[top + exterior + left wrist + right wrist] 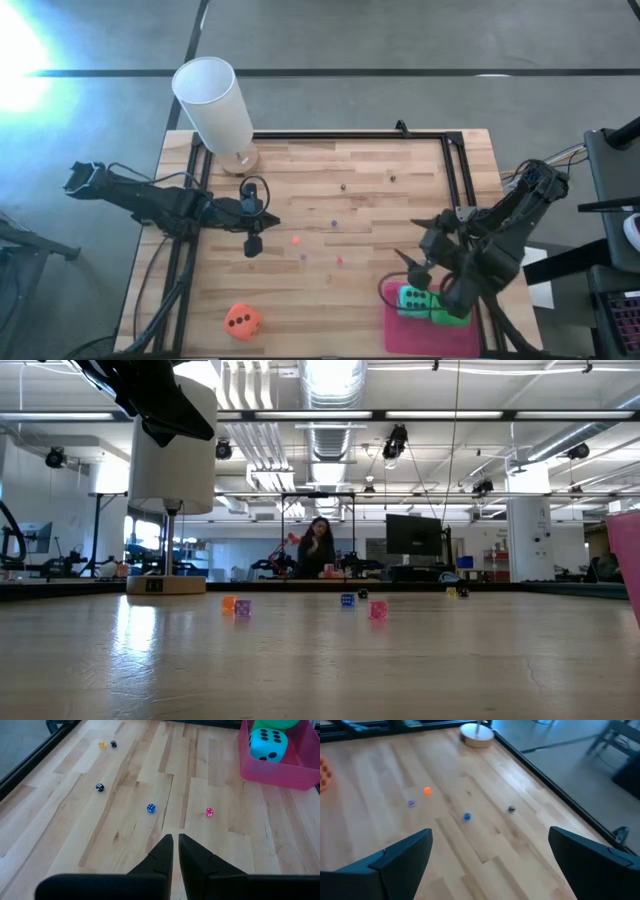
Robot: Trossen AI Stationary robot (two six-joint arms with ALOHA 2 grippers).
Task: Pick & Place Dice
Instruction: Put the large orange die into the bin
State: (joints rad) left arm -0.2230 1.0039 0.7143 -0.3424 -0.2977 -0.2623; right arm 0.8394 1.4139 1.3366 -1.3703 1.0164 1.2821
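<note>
An orange die (pixel 242 321) lies on the wood near the table's front left; the right wrist view shows only its edge (pixel 324 772). A teal die (pixel 413 297) and a green die (pixel 452 318) sit in the pink tray (pixel 405 335) at the front right; the left wrist view shows the teal die (pixel 268 744) and green die (pixel 276 723) too. My right gripper (pixel 412 268) hangs open above the table, just behind the tray, with nothing between its fingers (pixel 400 857). My left gripper (pixel 253 243) stays shut over the table's left middle, holding nothing (pixel 175 847).
A tall white cylinder on a round wooden base (pixel 215 105) stands at the far left. Several tiny dice are scattered over the middle of the table, among them a blue one (pixel 151 808) and a red one (pixel 209 812). A black frame (pixel 350 136) borders the table.
</note>
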